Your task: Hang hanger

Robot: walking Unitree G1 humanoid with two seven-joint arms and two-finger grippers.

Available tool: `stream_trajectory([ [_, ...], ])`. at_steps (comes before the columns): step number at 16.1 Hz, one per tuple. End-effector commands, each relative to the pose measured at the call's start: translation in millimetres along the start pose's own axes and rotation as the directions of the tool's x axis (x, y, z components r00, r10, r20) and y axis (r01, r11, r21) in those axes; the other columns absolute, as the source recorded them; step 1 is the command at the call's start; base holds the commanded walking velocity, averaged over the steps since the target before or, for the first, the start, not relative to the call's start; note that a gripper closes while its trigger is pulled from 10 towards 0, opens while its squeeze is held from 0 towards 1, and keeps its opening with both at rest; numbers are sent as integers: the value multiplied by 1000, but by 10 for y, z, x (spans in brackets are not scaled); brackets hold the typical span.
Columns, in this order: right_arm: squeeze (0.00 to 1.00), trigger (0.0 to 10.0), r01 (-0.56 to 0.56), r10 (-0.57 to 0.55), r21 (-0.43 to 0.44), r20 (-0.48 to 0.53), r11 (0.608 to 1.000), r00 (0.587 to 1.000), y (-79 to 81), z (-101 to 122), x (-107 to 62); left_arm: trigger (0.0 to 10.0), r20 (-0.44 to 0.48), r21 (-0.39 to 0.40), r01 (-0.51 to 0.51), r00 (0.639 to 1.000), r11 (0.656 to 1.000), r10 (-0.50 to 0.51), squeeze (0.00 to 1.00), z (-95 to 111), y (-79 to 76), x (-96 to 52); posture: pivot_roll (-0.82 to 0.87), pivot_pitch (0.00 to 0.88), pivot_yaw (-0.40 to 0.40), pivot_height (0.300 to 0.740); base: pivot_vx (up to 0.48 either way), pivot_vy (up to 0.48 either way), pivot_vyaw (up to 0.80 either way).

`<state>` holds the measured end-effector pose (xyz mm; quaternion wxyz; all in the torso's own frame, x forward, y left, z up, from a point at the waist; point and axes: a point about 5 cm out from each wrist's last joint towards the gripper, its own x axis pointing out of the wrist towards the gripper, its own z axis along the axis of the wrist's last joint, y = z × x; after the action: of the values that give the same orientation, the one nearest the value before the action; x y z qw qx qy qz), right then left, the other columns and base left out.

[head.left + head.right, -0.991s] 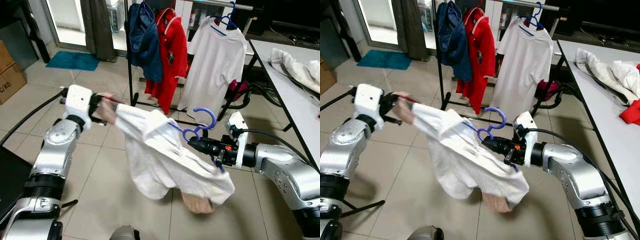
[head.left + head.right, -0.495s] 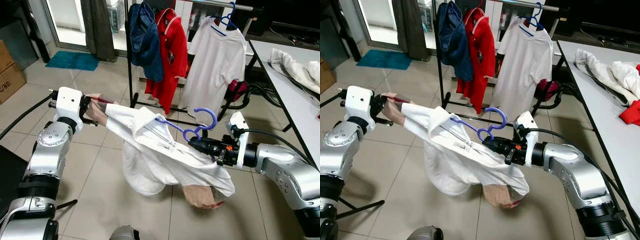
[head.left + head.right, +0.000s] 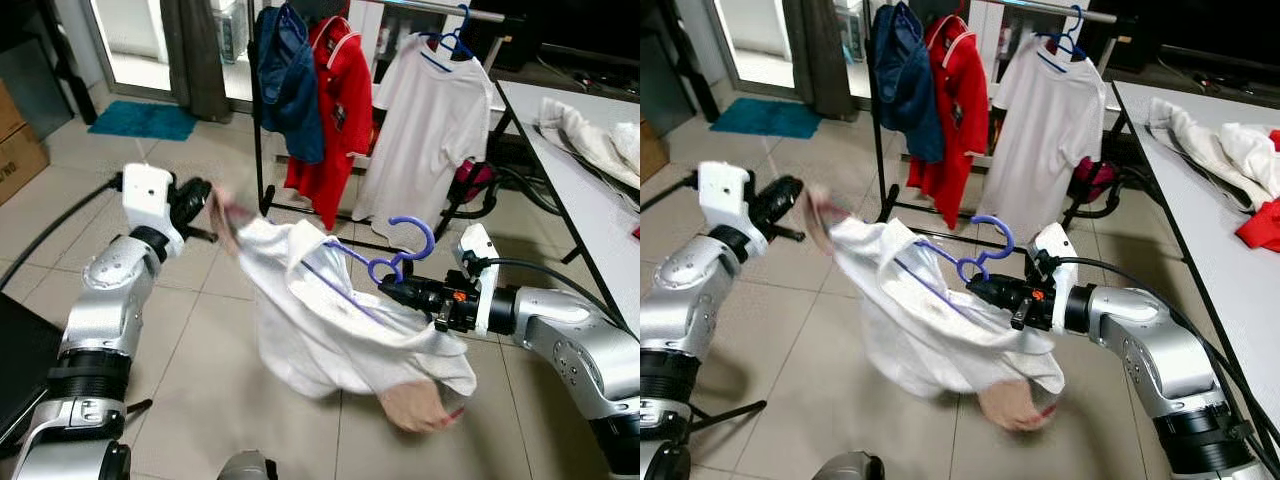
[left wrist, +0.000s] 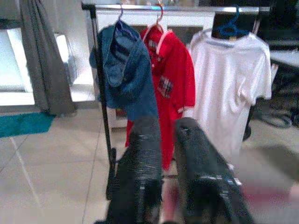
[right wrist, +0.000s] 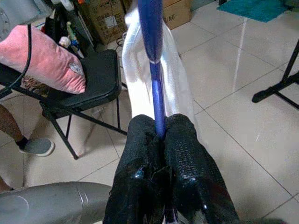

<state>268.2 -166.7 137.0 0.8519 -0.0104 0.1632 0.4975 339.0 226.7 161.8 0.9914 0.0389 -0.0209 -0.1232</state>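
Observation:
My right gripper (image 3: 386,291) is shut on the neck of a blue hanger (image 3: 408,243), whose hook points up. In the right wrist view the hanger runs out from between the fingers (image 5: 140,140). A white shirt (image 3: 320,335) with pink cuffs is draped over the hanger and sags toward the floor. Its near sleeve end (image 3: 224,216) is blurred and lies just off my left gripper (image 3: 203,198). In the left wrist view that gripper (image 4: 163,125) has a narrow gap with nothing between its tips. The clothes rail (image 3: 430,8) is ahead at the top.
The rack's black post (image 3: 258,130) carries a blue denim garment (image 3: 290,80), a red shirt (image 3: 342,110) and a white tee (image 3: 432,125) on a blue hanger. A white table (image 3: 590,200) with clothes stands right. A folding chair (image 5: 88,88) and a person's foot (image 5: 35,147) are behind.
My left gripper has shifted only a little and the sleeve end has come away from it. The shirt has slumped lower on the hanger. The right arm has held still.

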Motion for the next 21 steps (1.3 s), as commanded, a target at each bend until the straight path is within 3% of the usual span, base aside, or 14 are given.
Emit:
stream_trajectory([
  [1, 0, 10000, 23, -22, -24, 13, 999, 1000, -49, 69, -66, 10000, 58, -12, -5, 998, 1000, 6, 1000, 157, 21, 40, 56, 0, -65, 740, 0, 0, 0],
  [3, 0, 10000, 30, -30, -22, 9, 999, 1000, -56, 63, -68, 10000, 71, -21, -110, 991, 994, 111, 1000, 231, 171, 38, 55, 0, -63, 740, 0, 0, 0],
  [5, 0, 10000, 32, -32, -23, 8, 999, 999, -58, 63, -72, 10000, 10, 28, -303, 953, 953, 302, 1000, 186, 429, -15, 54, 0, -63, 740, 0, 0, 0],
  [6, 0, 10000, 32, -32, -23, 8, 999, 999, -58, 65, -71, 10000, -6, 60, -308, 951, 950, 308, 1000, 160, 448, -29, 55, 0, -63, 740, 0, 0, 0],
  [7, 0, 10000, 33, -32, -28, 9, 999, 999, -57, 73, -72, 10000, -43, 111, -219, 973, 969, 225, 957, 79, 353, -38, 55, 0, -65, 740, 0, 0, 0],
  [8, 0, 10000, 49, -48, -40, 20, 998, 999, -74, 99, -83, 10000, -80, 84, -131, 987, 988, 138, 302, 1, 234, -46, 55, 0, -65, 740, 0, 0, 0],
  [9, 0, 10000, 56, -55, -42, 27, 998, 998, -84, 111, -89, 10000, -97, 69, -105, 989, 992, 111, 302, -28, 196, -49, 56, 0, -66, 740, 0, 0, 0],
  [10, 0, 10000, 41, -39, -44, 55, 998, 998, -79, 163, -115, 10000, -160, 77, -10, 987, 997, 22, 0, -165, 69, -85, 52, 0, -65, 740, 0, 0, 0],
  [11, 0, 10000, 21, -18, -50, 65, 999, 998, -59, 190, -133, 10000, -175, 49, 50, 984, 998, -41, 0, -235, -42, -110, 52, 0, -65, 740, 0, 0, 0],
  [12, 0, 10000, -19, 22, -52, 70, 998, 997, -20, 203, -138, 10000, -118, -9, 165, 979, 986, -165, 0, -237, -242, -96, 53, 0, -71, 740, 0, 0, 0],
  [15, 0, 10000, -70, 73, -48, 71, 996, 995, 41, 194, -114, 10000, -86, -14, 275, 958, 961, -275, 0, -241, -441, -54, 49, 0, -71, 740, 0, 0, 0],
  [17, 0, 10000, -83, 86, -41, 77, 996, 993, 55, 194, -120, 10000, -65, -6, 307, 949, 952, -307, 0, -208, -501, -38, 46, 0, -69, 740, 0, 0, 0],
  [21, 0, 10000, -101, 103, -36, 83, 994, 991, 71, 207, -156, 10000, -116, 24, 335, 937, 942, -330, 0, -274, -522, -24, 40, 0, -64, 740, 0, 0, 0],
])
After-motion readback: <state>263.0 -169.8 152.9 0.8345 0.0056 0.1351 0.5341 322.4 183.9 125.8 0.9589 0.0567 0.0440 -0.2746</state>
